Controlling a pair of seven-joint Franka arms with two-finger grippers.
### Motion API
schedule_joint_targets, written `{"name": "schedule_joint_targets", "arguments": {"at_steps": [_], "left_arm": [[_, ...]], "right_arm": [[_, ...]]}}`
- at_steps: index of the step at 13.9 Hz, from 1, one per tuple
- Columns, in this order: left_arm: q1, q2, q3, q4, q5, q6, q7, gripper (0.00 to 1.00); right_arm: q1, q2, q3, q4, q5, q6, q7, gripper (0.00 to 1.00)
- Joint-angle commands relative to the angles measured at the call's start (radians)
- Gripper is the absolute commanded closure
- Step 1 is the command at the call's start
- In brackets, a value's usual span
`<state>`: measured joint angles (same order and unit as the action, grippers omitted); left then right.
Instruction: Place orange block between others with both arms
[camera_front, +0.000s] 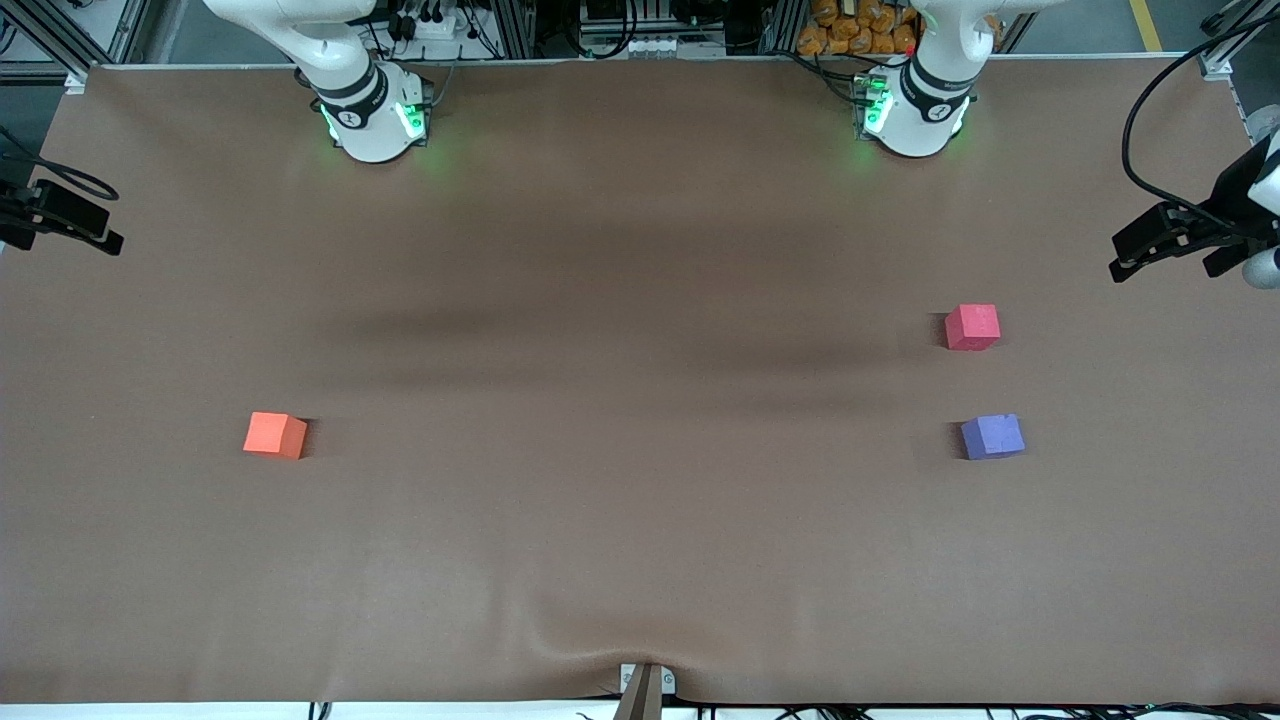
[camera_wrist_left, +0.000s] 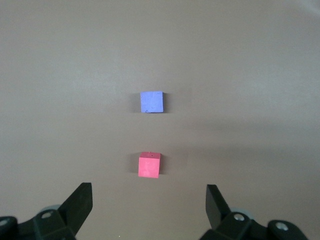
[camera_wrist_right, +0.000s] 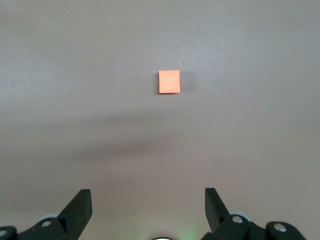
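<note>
Right end effector (camera_wrist_right: 148, 200) spread, empty, high over worktop (camera_front: 640, 540); descend onto orange block (camera_front: 275, 435), square jaws to faces. Left end effector (camera_wrist_left: 149, 200) spread above red block (camera_front: 972, 327), purple block (camera_front: 992, 436)

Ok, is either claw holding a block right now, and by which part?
Nothing is held. The left claw and right claw are both open and empty; the orange block sits untouched on the table.
</note>
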<state>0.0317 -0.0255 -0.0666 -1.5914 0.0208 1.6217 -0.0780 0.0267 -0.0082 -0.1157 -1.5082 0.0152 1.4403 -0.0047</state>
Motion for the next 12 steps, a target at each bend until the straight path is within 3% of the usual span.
{"name": "schedule_joint_targets", "arguments": {"at_steps": [1,12], "left_arm": [[0.01,0.006,-0.004,0.021,-0.022,-0.025,0.018,0.0],[0.005,0.022,-0.01,0.028,-0.019,-0.039,0.014,0.0]], "right_arm": [[0.001,-0.012,-0.004,-0.01,-0.003,0.003,-0.015,0.0],[-0.007,-0.004,-0.004,-0.043,-0.004,0.046,-0.034,0.0]]}}
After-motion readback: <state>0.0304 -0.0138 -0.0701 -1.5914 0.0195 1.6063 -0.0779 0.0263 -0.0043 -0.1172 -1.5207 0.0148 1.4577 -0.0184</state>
